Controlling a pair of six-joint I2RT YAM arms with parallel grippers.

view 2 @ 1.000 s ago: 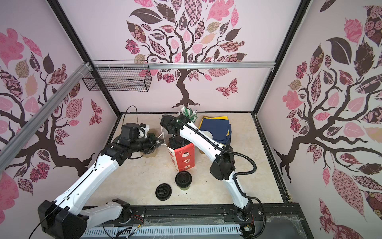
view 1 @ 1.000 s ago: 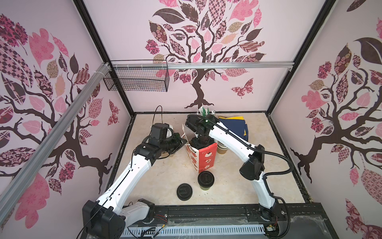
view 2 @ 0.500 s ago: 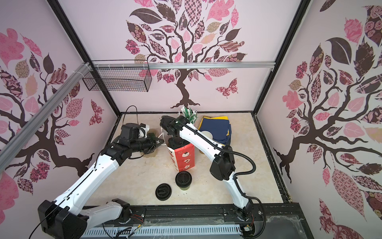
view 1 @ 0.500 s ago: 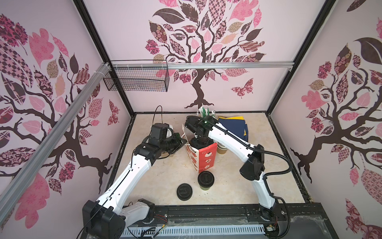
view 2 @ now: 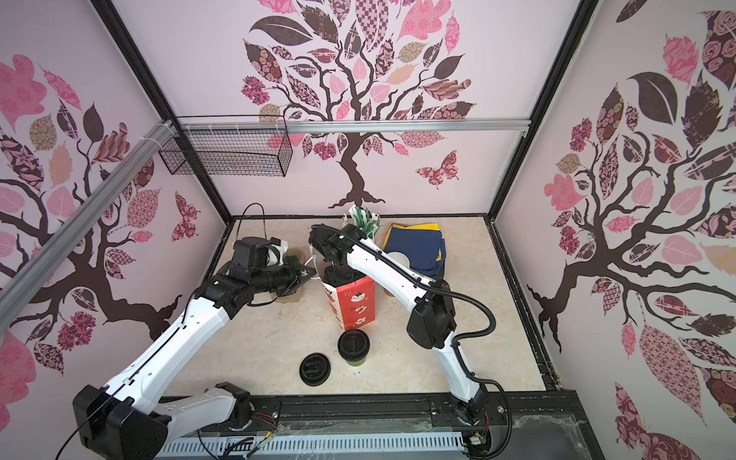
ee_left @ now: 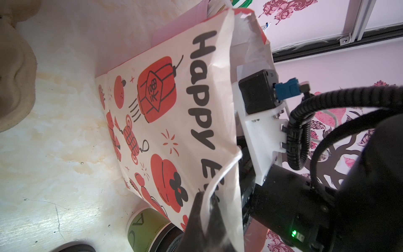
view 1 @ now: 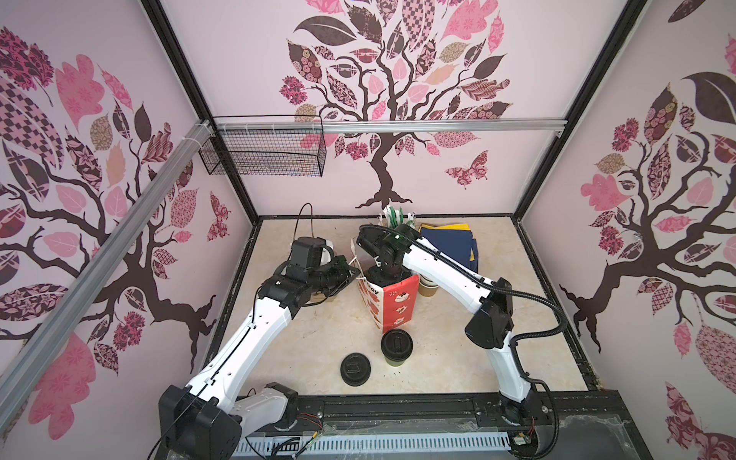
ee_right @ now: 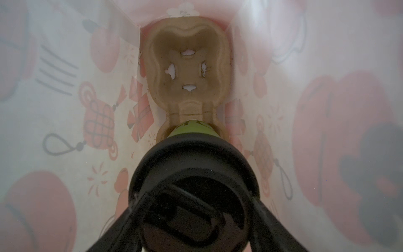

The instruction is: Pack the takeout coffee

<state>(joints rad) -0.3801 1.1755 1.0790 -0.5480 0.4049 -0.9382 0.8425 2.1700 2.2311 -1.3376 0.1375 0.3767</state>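
Observation:
A red-and-white paper bag (view 1: 392, 304) (view 2: 355, 304) stands open mid-table. My left gripper (view 1: 353, 275) (ee_left: 205, 207) is shut on the bag's white cord handle at its left side. My right gripper (ee_right: 193, 207) reaches down inside the bag and is shut on one takeout coffee cup (ee_right: 192, 128), its fingers (ee_right: 268, 220) flanking the black lid (ee_right: 192, 170). This cup sits in the near pocket of a beige carrier (ee_right: 187, 54) on the bag's floor. A second lidded coffee cup (view 1: 396, 347) (view 2: 353, 345) (ee_left: 146, 227) stands on the table in front of the bag.
A loose black lid (view 1: 355, 369) (view 2: 314, 369) lies left of the front cup. Another beige pulp piece (ee_left: 15, 65) lies under my left arm. Navy and yellow napkins (view 1: 450, 243), brown cups (view 1: 428, 287) and green stirrers (view 1: 394, 217) sit behind the bag. A wire basket (view 1: 263, 153) hangs on the back wall.

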